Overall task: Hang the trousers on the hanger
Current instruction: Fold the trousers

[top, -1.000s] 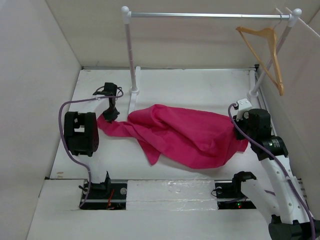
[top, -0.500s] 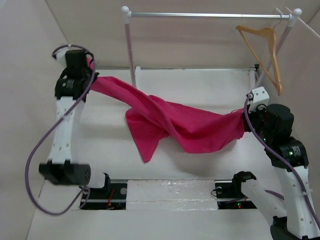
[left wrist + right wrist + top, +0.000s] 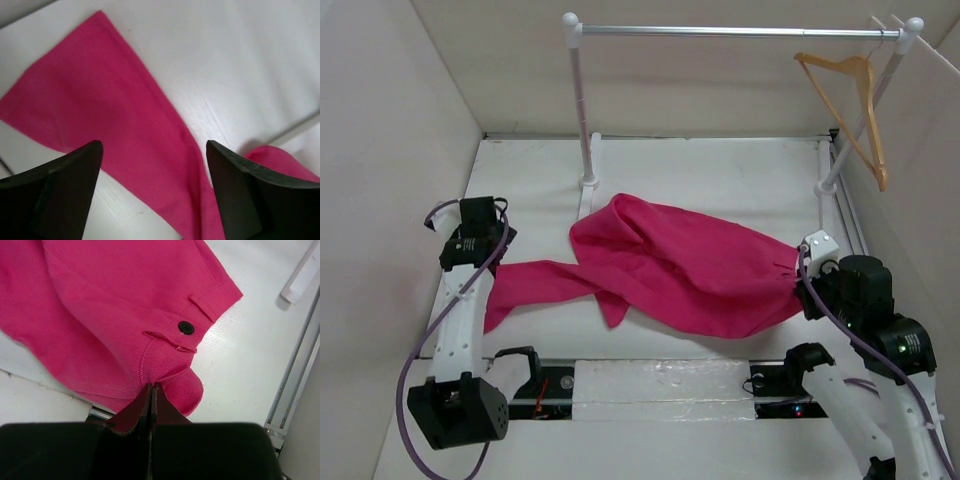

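My left claw (image 3: 154, 150), jaws now spread wide, has just dropped a leg of the trousers (image 3: 680, 270) onto the table (image 3: 720, 165). My right claw (image 3: 151, 387) stays pinched on the waistband. The hanger (image 3: 860, 100) waits bare, far right, so re-gripping looks necessary.

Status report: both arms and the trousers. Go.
Left gripper open, empty, over one leg. Right gripper shut on trousers at waist. Trousers heaped on table; hanger bare on rail. Nothing blocking.
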Tool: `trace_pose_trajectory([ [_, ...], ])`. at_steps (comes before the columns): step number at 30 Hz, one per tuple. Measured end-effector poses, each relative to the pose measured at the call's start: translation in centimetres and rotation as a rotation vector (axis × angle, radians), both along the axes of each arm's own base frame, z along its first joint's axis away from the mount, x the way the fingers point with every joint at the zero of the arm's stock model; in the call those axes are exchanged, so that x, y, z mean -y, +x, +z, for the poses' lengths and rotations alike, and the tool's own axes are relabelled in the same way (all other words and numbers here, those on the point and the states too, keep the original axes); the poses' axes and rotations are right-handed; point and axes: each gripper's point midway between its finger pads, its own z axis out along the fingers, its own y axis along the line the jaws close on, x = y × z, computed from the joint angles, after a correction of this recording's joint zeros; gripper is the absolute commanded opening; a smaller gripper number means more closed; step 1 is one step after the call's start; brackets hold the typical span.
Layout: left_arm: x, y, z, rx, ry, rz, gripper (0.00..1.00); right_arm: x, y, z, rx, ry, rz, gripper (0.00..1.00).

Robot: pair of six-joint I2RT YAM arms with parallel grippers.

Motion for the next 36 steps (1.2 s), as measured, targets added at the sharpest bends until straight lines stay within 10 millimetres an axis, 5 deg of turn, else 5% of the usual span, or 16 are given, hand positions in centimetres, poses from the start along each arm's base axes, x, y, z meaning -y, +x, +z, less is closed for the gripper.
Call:
trace_pose_trajectory([
  [5,2.1,2.7,-1.3,0.010,-0.083,-0.118,0.70,-0.8,0.2,0.1,-0.001,0.011,0.045,0.00],
  [10,3.5,1.5,-9.8,-0.201,-0.203,-0.110,0.79,-2.0,1.6,0.1,0.024,0.018,0.106,0.00],
  [14,3.1,0.1,-13.0,-0.305,-0.232,-0.022,0.80,-2.8,2.9,-1.2,-0.018,0.016,0.139,0.00],
  [33,-0.1,6.6,-14.6,-0.304,-0.107,0.065,0.79,-4.5,4.5,-2.1,-0.015,0.039,0.206,0.00],
  [36,-0.3,6.8,-14.8,-0.306,-0.092,0.063,0.51,-4.6,4.8,-2.3,-0.022,0.037,0.206,0.00],
])
